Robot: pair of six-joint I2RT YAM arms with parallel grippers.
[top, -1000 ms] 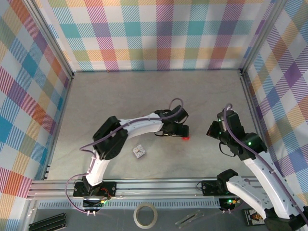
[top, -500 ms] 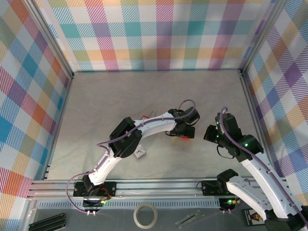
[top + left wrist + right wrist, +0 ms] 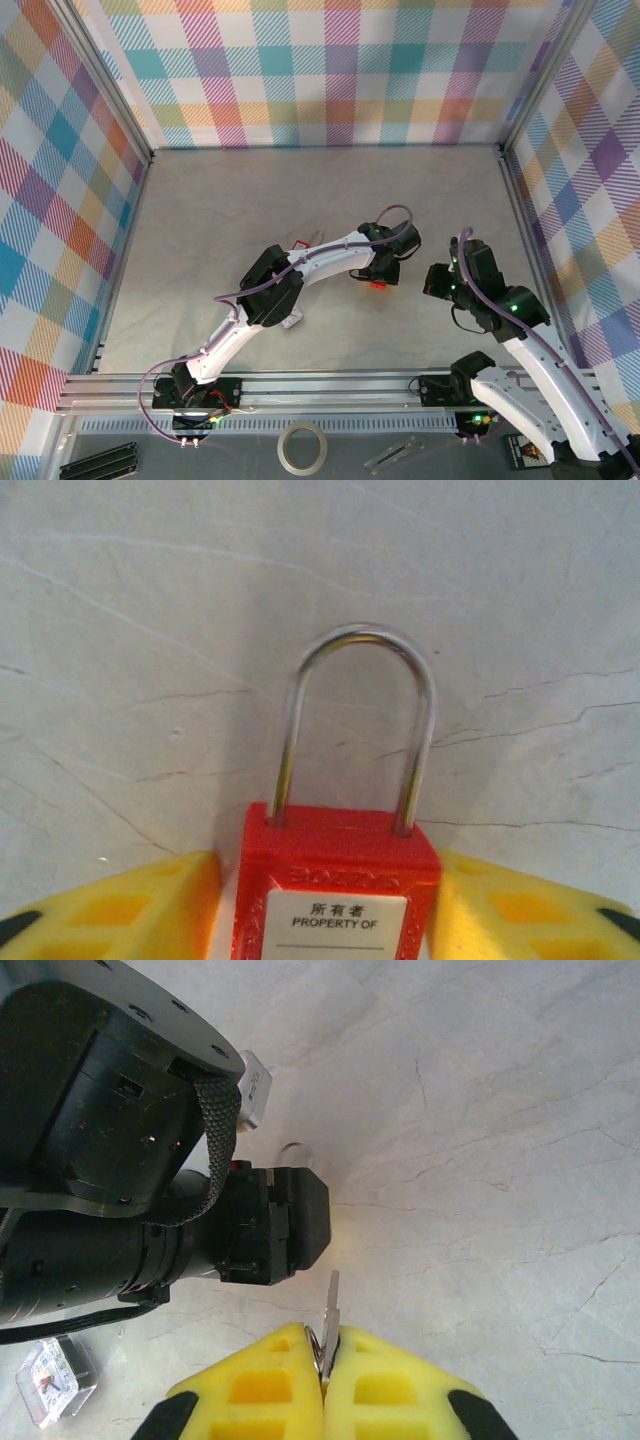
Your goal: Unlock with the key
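A robotics lab cell — plaid-lined walls (image 3: 330,80), aluminium frame rails (image 3: 320,386), grey tabletop (image 3: 250,200).

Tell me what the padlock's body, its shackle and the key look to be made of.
Padlock body: likely plastic, matte red, with moulded lettering and a white label. Shackle: polished metal, probably steel; bright mirror-like highlights. Key: thin metal blade, dull silver-grey sheen.

Red padlock (image 3: 337,855), steel shackle (image 3: 358,638) closed; slim key (image 3: 331,1302) apart
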